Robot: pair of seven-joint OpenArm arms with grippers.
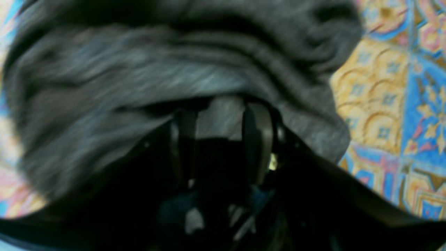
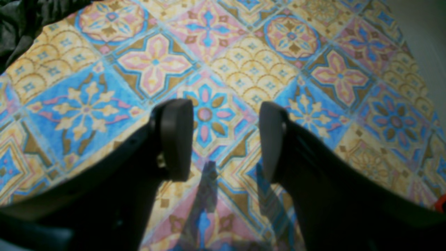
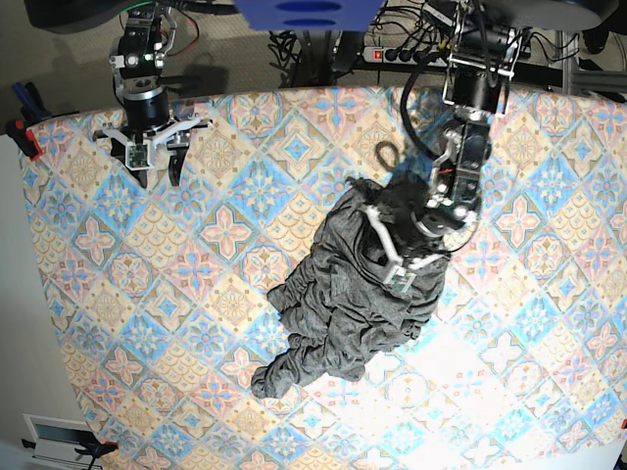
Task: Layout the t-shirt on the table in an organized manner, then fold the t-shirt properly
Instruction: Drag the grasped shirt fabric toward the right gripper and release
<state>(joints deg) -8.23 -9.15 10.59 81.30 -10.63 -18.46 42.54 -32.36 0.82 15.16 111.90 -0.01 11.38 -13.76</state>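
Observation:
The dark grey t-shirt point(image 3: 333, 304) lies crumpled in a heap at the middle of the tile-print table point(image 3: 147, 294). My left gripper point(image 3: 392, 259) sits low on the heap's upper right part. In the left wrist view its fingers point(image 1: 259, 132) stand apart, with bunched grey t-shirt point(image 1: 139, 76) against the tips and between them; the left gripper point(image 1: 221, 111) is open. Far off at the table's back left corner, my right gripper point(image 3: 157, 164) hovers open. Nothing is between the right gripper point(image 2: 224, 139) jaws, only table point(image 2: 244, 69), and a bit of t-shirt point(image 2: 21, 24) shows top left.
A red clamp point(image 3: 24, 137) grips the table's left edge, and another clamp point(image 3: 88, 448) sits at the front left. Cables and a power strip point(image 3: 392, 49) run behind the back edge. Bare table point(image 1: 383, 104) lies to the right of the heap.

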